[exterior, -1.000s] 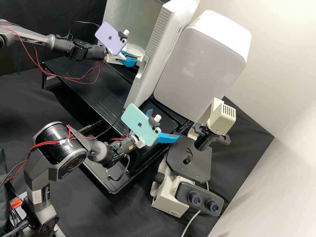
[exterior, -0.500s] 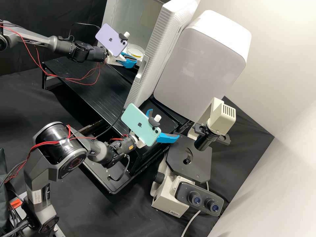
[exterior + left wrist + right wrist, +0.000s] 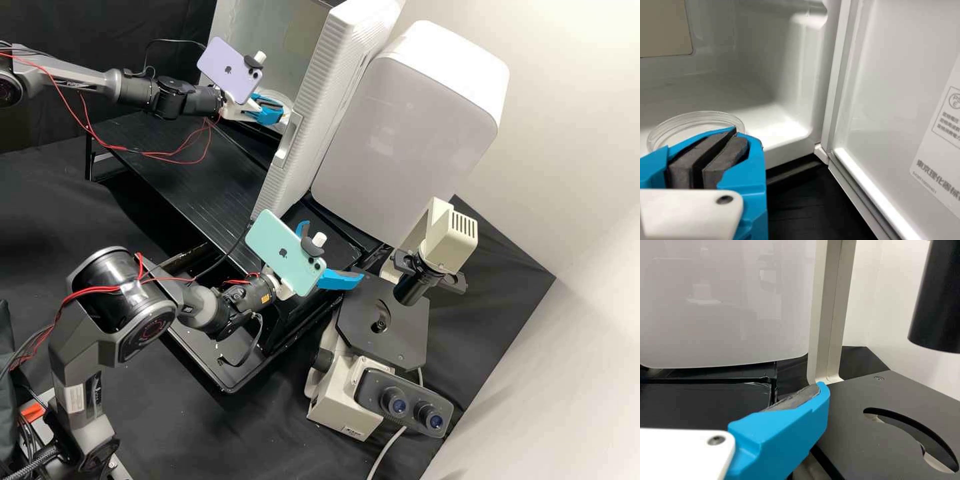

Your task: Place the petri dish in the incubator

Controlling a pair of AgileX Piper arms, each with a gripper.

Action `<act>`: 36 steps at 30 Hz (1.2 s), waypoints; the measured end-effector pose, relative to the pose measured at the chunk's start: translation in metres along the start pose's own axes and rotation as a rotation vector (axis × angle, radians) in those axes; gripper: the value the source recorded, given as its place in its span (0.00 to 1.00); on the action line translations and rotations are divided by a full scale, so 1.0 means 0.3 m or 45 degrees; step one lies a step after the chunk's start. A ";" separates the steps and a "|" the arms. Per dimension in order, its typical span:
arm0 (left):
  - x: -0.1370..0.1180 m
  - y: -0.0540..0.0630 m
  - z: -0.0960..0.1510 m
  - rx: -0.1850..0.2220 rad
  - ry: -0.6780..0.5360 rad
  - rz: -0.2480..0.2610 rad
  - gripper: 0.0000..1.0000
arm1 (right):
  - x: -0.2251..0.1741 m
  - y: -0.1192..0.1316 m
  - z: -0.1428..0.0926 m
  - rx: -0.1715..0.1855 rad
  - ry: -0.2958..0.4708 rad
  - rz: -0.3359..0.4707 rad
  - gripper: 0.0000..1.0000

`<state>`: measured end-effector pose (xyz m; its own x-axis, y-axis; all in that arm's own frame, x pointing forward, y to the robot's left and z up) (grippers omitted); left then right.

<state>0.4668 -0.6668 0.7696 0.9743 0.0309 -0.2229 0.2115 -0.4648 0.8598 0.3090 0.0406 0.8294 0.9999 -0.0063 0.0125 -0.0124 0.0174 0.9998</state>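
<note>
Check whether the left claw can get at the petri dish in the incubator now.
Probably yes: the door stands open and the petri dish lies on the incubator floor just beyond the left claw, nothing between. The shut claw must open first.

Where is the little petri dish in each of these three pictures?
High view: inside the open incubator at the top, right behind the left gripper.
Left wrist view: the petri dish lies flat on the white incubator floor, behind the shut jaws.
Right wrist view: faces the microscope stage, away from the incubator.
Shared landmark: the open incubator door, beside the dish.
</note>
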 end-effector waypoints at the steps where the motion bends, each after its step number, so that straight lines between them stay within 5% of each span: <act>1: 0.001 -0.001 -0.001 0.000 0.003 0.000 0.00 | 0.000 0.000 0.000 0.000 0.000 0.000 1.00; 36: 0.050 -0.108 -0.026 0.030 0.046 -0.085 0.00 | 0.000 0.000 0.000 0.000 0.000 0.000 1.00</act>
<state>0.4751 -0.6444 0.7422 0.9604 0.0946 -0.2621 0.2746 -0.4812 0.8325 0.3090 0.0406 0.8294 0.9999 -0.0063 0.0125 -0.0124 0.0174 0.9998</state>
